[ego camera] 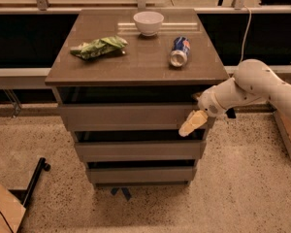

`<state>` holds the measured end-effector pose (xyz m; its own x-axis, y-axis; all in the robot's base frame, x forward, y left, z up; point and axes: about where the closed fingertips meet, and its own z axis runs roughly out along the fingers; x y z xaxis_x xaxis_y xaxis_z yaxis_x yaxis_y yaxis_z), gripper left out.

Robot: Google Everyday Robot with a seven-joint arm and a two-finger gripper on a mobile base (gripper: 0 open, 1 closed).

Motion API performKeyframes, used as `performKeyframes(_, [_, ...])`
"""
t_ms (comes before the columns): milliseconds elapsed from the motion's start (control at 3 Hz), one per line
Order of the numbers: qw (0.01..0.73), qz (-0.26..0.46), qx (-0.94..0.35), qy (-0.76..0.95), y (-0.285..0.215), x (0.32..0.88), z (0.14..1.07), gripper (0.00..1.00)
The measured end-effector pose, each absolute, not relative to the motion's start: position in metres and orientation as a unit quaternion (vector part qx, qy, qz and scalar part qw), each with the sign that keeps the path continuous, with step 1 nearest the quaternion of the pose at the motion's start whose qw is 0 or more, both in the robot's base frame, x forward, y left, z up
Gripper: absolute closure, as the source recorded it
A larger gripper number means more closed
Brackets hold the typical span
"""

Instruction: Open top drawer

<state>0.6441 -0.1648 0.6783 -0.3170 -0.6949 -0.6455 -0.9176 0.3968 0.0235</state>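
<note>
The top drawer (126,116) is the widest grey-brown front, just under the tabletop of the cabinet, with a dark gap above it. Two narrower drawer fronts sit below it. My gripper (193,123), cream-coloured at the end of the white arm (252,89), is at the right end of the top drawer's front, against its lower right corner. The arm reaches in from the right.
On the cabinet top (140,62) lie a green bag (99,47), a white bowl (148,22) and a blue can (179,51) on its side. A black stand foot (34,178) and cardboard (2,210) are on the floor at the left. A box edge (288,130) is at the right.
</note>
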Motion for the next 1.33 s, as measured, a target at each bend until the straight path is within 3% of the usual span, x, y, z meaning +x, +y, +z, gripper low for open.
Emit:
performKeyframes(333, [0.274, 0.209, -0.51, 0.788, -0.156, 0.6419, 0.6649, 0.0])
performKeyframes(667, [0.271, 0.213, -0.509, 0.789, -0.1544, 0.6416, 0.6625, 0.16])
performKeyframes(1333, [0.271, 0.213, -0.509, 0.789, -0.1544, 0.6415, 0.668, 0.62])
